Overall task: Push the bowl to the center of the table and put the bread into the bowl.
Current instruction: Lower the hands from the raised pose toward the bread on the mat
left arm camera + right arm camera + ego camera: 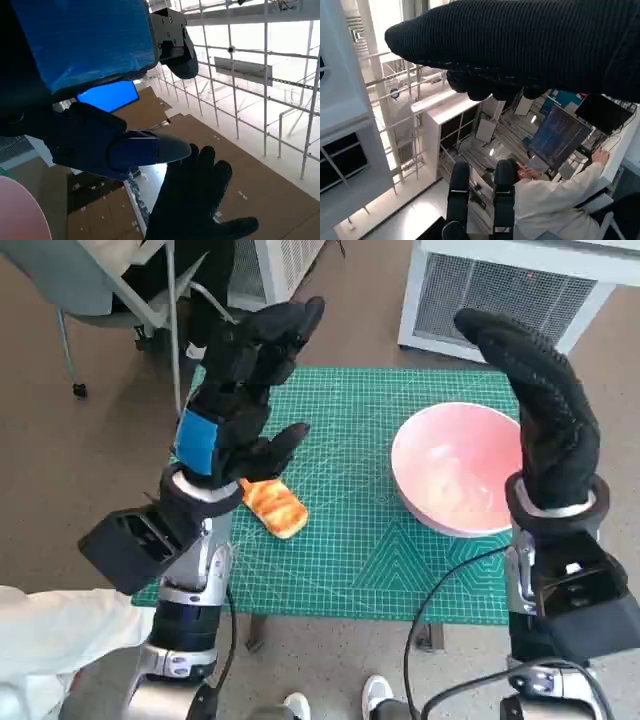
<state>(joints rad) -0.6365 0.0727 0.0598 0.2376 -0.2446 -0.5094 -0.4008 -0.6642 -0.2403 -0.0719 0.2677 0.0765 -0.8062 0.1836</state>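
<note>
Lying just beneath the raised, empty, spread left hand (245,390), bread (273,505); bowl (458,468) beside the empty right hand (540,410).

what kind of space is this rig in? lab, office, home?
Most likely a robotics lab or workshop. A green cutting mat covers the small table, a person in a white coat works at a monitor, and white ventilated equipment cabinets stand beside the table.

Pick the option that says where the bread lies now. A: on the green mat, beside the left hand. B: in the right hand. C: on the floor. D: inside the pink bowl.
A: in the head view the bread lies on the green mat, just below the left hand; the pink bowl holds nothing.
</note>
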